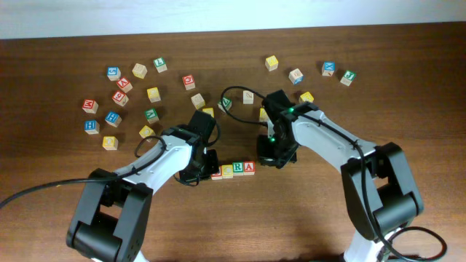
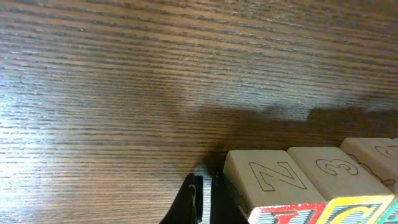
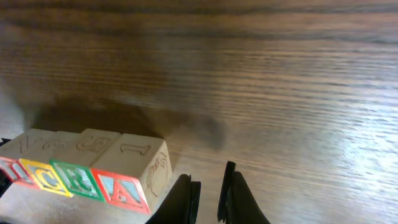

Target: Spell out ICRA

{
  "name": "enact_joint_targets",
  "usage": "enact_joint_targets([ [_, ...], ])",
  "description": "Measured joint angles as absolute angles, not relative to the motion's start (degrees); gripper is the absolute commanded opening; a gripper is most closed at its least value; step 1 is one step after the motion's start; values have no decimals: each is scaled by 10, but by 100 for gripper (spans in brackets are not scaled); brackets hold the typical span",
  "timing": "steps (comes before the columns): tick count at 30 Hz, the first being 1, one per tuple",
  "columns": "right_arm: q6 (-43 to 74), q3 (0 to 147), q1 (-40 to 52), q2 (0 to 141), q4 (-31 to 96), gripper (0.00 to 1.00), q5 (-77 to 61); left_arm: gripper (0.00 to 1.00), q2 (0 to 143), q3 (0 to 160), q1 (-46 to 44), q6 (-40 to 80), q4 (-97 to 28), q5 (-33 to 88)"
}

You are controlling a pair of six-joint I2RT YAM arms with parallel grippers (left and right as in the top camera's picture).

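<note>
Wooden ICRA row (image 1: 237, 169), first letter seemingly masked by left gripper (image 2: 205, 183)

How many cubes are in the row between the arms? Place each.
4, in one touching line, left to right in the right wrist view: I cube, C cube, R cube, A cube. None appears hidden.

The dark wooden surface (image 1: 408, 51) carries four cubes in a touching row near its middle, toward the near edge: red I (image 3: 9, 167), yellow C (image 1: 227, 171), green R (image 1: 238, 169) and red A (image 1: 249, 167). A cluster of loose cubes (image 1: 120, 97) lies scattered toward the far left corner. A few middle cubes (image 1: 198, 100) sit behind the row, and a right-hand scatter (image 1: 329, 68) lies toward the far edge.
</note>
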State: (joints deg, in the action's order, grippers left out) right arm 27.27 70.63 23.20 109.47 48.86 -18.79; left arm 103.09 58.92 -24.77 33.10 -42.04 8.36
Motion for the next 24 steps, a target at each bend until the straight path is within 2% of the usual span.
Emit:
enact_joint_targets([
  [5,275,706,234,1099,477,9,-188,0,1031,589,-248,325,-408,84],
  [7,275,706,234,1099,465,4,-188,0,1031,589,-248,323,-408,84],
  [9,279,706,237,1099,460,4,-183,0,1031,589,-248,323,-410,84],
  [12,276,726,238,1101,513,4,-142,0,1031,589,-234,323,-420,83],
  [17,247,869,240,1106,595,5,-113,0,1031,594,-167,302,-444,73],
  [24,249,886,307,1124,568,5,-108,0,1030,598,-28,295,-481,67],
])
